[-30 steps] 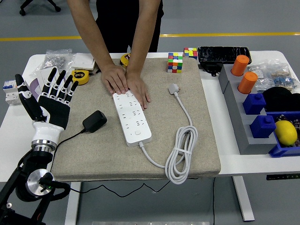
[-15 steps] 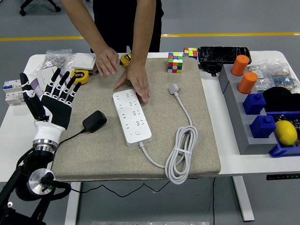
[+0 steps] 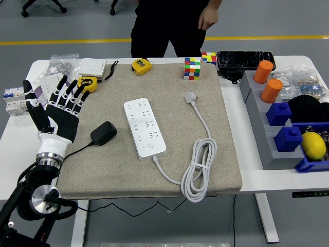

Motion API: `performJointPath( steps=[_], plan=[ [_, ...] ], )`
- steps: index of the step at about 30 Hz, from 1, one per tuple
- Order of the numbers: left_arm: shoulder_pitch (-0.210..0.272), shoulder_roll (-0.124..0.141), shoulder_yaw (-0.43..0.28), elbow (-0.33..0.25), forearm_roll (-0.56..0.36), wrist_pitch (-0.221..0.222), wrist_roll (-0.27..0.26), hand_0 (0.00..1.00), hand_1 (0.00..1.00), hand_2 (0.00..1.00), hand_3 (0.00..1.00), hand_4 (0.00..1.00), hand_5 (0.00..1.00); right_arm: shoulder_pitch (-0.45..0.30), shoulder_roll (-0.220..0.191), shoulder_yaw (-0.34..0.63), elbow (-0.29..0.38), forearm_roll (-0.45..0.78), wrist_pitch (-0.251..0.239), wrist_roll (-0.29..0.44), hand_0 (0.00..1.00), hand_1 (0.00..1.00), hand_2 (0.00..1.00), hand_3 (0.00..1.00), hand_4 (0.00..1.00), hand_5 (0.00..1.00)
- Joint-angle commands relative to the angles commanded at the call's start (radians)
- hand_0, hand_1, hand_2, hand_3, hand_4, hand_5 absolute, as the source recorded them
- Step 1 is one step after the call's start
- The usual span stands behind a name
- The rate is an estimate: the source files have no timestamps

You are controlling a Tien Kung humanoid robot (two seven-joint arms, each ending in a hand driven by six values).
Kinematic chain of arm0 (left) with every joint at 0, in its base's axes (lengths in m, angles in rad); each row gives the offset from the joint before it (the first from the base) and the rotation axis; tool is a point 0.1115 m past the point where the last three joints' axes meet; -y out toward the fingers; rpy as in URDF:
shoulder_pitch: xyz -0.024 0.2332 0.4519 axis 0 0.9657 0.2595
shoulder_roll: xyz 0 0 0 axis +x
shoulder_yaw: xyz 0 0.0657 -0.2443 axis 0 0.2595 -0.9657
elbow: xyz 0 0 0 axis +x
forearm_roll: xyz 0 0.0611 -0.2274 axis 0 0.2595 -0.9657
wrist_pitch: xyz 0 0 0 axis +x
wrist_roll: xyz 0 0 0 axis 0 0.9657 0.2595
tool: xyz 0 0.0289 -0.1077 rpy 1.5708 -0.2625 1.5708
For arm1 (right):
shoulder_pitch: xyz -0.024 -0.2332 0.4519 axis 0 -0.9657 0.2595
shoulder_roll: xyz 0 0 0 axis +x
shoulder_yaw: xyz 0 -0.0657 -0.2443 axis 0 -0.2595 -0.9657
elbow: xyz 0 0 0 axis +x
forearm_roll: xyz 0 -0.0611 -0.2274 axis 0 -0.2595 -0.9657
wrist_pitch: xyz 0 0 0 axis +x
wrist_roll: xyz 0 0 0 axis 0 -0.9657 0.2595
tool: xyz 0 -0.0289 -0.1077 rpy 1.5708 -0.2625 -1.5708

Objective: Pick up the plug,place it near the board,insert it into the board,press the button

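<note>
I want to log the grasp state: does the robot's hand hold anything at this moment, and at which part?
Nothing is held. The left hand is open, fingers spread, apart from the black plug lying on the mat. The right hand is out of view.

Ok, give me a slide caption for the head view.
Left hand open beside the black plug; white power strip waits on the mat, unplugged.

A white power strip (image 3: 145,128) lies mid-mat (image 3: 226,170); a black plug (image 3: 103,132) sits near the mat's left edge, beside the robot's open-fingered left hand (image 3: 60,112).
</note>
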Motion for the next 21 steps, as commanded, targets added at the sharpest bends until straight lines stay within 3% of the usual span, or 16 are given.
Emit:
performJointPath(
  steps=[21],
  plan=[
    [0.007,-0.003,-0.003,-0.002,-0.007,-0.003,0.000,0.715,0.682,0.649,0.718,0.998,0.972,0.004,0.002,-0.003,0.000,0.006,-0.002,0.001,0.861,0.739,0.733,0.762,0.998,0.834]
  ],
)
